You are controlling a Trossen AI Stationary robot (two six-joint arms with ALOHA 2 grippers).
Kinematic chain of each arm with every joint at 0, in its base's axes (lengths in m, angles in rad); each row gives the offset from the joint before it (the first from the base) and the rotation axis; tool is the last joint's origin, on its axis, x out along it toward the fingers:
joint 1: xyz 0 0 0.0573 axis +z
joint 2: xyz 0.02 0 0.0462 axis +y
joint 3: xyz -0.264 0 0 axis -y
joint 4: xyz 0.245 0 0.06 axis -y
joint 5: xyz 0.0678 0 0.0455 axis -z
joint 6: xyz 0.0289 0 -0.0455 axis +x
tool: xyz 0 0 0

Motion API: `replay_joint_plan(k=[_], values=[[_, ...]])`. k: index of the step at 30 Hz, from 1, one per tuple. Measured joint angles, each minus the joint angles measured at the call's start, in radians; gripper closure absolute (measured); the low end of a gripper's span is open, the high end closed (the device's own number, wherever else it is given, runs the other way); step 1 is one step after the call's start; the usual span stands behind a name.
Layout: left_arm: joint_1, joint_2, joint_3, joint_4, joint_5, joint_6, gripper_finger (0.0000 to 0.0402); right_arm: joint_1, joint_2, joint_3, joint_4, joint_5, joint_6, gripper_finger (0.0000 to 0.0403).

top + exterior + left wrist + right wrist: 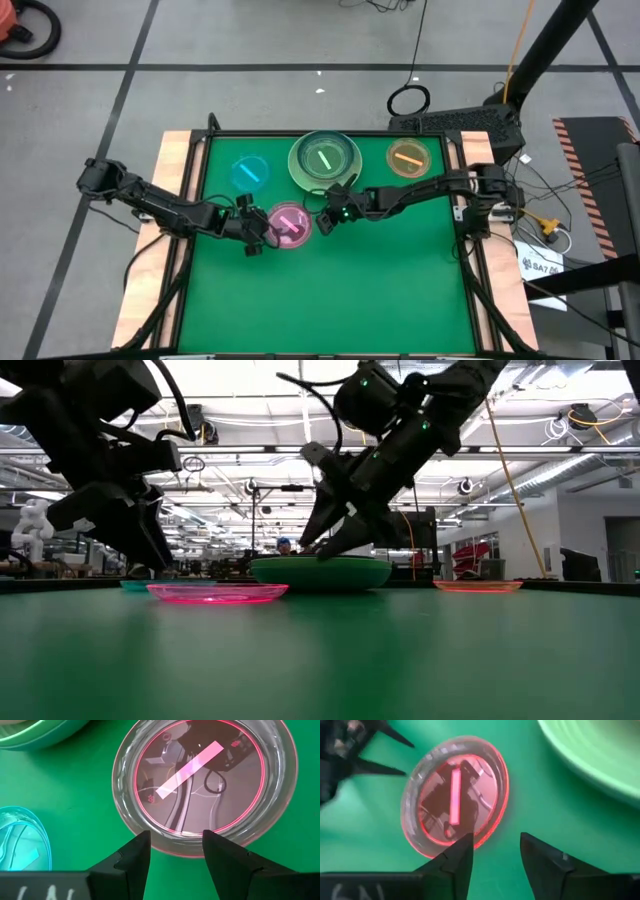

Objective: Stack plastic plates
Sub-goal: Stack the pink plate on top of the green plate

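Small translucent magenta plastic plate (pixel 289 225) lying flat and right way up on the green table mat (pixel 330 300), just in front of the stacked large green plates (pixel 325 159). Likely light, stiff and slick, with a thin raised rim; best taken by pinching that rim from the side, one finger over the lip and one under. Round, so no long axis of its own; mouth facing up.

Left gripper (pixel 174 851) at the plate's near edge, fingers parted a moderate way, just above the rim and holding nothing. Right gripper (pixel 494 854) just beside the plate's opposite side, likewise parted and empty, poised between it and the green stack.

Farther out, small translucent blue plate (pixel 249 172) left of the stack, small translucent orange plate (pixel 408 157) to its right, both well apart from the grippers.
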Motion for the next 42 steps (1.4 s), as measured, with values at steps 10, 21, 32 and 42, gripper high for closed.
replay_joint_plan(k=[10, 21, 32, 42], values=[[-0.021, 0.000, 0.000, -0.013, 0.000, -0.022, 0.0215, 0.002, 0.096, -0.001, 0.124, -0.005, 0.049, 0.0243], [-0.048, 0.000, 0.000, -0.033, -0.024, -0.042, 0.0215, 0.013, 0.160, -0.001, 0.233, -0.006, 0.080, 0.0243], [-0.050, 0.000, 0.000, -0.051, -0.036, -0.036, 0.0215, 0.016, 0.160, -0.001, 0.238, 0.057, 0.063, 0.0243], [-0.051, 0.000, 0.000, -0.058, -0.038, -0.030, 0.0215, 0.060, 0.204, 0.001, 0.310, 0.132, 0.001, 0.0243]])
